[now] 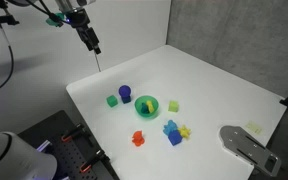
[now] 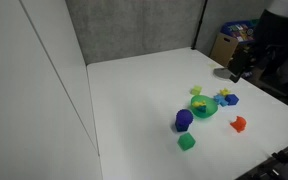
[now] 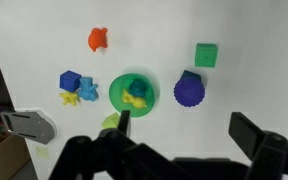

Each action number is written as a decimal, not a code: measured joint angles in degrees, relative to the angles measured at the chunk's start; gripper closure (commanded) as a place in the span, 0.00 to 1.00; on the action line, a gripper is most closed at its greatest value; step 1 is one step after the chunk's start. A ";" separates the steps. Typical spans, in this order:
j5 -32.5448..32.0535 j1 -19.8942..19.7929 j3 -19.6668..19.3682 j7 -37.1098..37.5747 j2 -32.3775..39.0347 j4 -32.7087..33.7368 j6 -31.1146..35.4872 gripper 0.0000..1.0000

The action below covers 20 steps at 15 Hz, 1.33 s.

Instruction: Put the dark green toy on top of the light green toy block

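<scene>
A white table (image 1: pixel 224 85) stands against grey walls, with small toys clustered near its middle. In the wrist view the gripper (image 3: pixel 184 135) hangs above them, its fingers (image 3: pixel 246 130) spread wide with nothing between them; in both exterior views it is high and well apart from the toys. The dark green toy (image 3: pixel 134 84) seems to lie inside a bright green bowl (image 3: pixel 117 95) beside a yellow piece (image 3: pixel 138 101), though it is small and hard to make out. The light green toy block (image 1: pixel 173 104) sits just beside the bowl. A purple ball (image 3: pixel 189 90), a green cube (image 3: pixel 206 55), a red toy (image 3: pixel 98 39) and a blue block (image 3: pixel 71 80) lie around.
</scene>
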 measured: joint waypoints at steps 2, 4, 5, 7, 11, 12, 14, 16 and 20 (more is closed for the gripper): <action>0.00 0.00 0.00 0.00 0.00 0.00 0.00 0.00; 0.00 0.00 0.00 0.00 0.00 0.00 0.00 0.00; 0.00 0.32 -0.30 0.00 0.04 -0.02 0.00 0.00; 0.00 1.44 -1.34 0.00 0.19 -0.03 0.00 0.00; 0.00 2.61 -3.50 -0.03 0.46 0.26 0.65 0.00; 0.01 2.74 -4.22 -0.08 0.66 0.32 1.22 0.00; 0.31 2.80 -6.01 -0.40 1.45 0.37 3.44 0.00; 1.34 2.81 -8.05 -1.42 2.84 0.45 6.16 0.00; 7.37 2.89 -12.77 -8.03 7.27 0.65 12.40 0.00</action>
